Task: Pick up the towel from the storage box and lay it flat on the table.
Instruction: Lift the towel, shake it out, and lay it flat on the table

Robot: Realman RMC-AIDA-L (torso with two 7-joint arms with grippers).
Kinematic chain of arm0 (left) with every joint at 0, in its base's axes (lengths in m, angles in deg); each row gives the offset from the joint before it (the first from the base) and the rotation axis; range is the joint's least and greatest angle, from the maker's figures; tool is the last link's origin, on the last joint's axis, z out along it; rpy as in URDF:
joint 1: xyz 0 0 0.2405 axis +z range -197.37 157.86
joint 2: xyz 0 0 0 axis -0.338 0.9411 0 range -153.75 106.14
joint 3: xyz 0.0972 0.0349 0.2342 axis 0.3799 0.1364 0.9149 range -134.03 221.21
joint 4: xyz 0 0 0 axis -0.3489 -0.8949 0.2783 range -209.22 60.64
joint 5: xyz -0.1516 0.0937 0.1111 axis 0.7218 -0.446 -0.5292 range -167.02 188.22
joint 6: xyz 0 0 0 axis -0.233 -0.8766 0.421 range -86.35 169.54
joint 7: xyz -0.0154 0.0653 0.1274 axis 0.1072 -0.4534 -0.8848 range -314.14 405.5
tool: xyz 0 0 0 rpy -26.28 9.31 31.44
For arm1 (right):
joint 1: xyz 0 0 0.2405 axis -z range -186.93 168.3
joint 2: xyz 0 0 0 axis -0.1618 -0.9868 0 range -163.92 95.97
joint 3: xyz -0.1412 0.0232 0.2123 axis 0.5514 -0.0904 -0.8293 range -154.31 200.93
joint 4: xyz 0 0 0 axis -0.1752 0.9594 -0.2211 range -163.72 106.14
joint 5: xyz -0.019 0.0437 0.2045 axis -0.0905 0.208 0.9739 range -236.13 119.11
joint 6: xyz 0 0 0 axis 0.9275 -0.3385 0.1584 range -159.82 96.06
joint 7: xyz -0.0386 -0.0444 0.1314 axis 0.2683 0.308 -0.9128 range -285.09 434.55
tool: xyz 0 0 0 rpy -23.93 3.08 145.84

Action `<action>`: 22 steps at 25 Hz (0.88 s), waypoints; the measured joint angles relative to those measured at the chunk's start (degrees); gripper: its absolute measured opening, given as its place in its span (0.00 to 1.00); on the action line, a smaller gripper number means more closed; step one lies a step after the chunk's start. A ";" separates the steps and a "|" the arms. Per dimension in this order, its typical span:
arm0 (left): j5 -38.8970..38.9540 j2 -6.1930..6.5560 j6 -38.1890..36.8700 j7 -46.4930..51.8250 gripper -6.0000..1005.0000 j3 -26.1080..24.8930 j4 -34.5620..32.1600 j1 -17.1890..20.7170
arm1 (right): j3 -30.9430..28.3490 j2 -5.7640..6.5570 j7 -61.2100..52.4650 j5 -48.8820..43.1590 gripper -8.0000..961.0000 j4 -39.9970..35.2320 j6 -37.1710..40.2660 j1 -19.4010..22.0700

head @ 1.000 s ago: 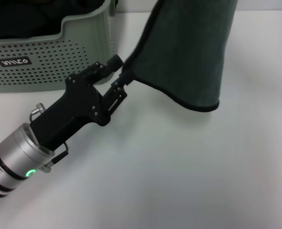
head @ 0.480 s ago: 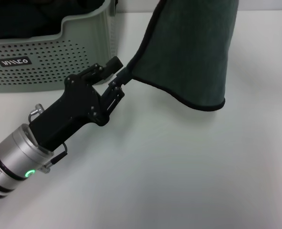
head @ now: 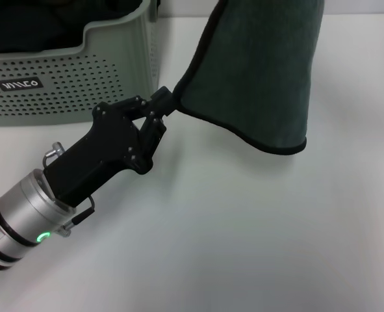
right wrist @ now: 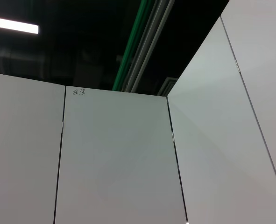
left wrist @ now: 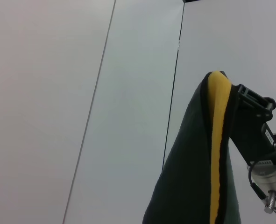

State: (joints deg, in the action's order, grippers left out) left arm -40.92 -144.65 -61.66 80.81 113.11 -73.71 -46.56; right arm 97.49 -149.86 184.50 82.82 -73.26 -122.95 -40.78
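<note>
I see my left gripper (head: 166, 104) has just closed from open onto the lower black-bound corner of the dark grey-green plush towel (head: 256, 71), hanging over the white table's (head: 243, 227) far middle beside the pale perforated storage box (head: 114, 71), ready to spread; right gripper's jaws unseen

The left arm's gripper (head: 160, 104) was an angular matte-black assembly of flat plates and linkage bars, dotted with small silver screw heads, its short black fingers (head: 159, 99) ending at about one o'clock from the body. Behind it sat a boxy black housing (head: 91, 162), joined toward seven o'clock to a brushed-silver cylindrical wrist (head: 23, 211) ringed by dark bands. A small green ring light (head: 43, 236) glowed on that cylinder. A silver metal loop (head: 51, 153) stood at the housing's rim, and a thin black cable (head: 82, 212) curled beside the light.
</note>
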 joint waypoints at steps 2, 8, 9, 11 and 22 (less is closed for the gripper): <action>-0.17 0.00 0.00 0.13 0.07 0.00 -0.02 0.00 | 0.00 -0.01 0.00 0.00 0.02 0.00 0.00 0.00; -1.26 0.00 -0.04 -0.03 0.07 0.09 -0.23 -0.04 | 0.00 -0.04 0.00 0.00 0.02 0.00 0.00 -0.15; -1.41 0.00 -0.06 -0.04 0.08 0.09 -0.26 -0.07 | 0.00 -0.04 0.00 0.00 0.03 0.03 0.00 -0.18; -1.56 0.00 -0.11 -0.04 0.10 0.09 -0.30 -0.10 | 0.00 -0.04 0.00 0.00 0.03 0.07 0.01 -0.27; -1.50 0.00 -0.14 0.00 0.26 0.08 -0.31 -0.10 | 0.05 -0.25 0.00 0.01 0.03 0.17 0.11 -0.44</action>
State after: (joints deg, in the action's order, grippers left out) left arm -42.42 -144.65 -61.80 80.80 113.19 -74.03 -46.66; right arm 97.55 -150.11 184.51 82.83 -73.08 -122.84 -41.22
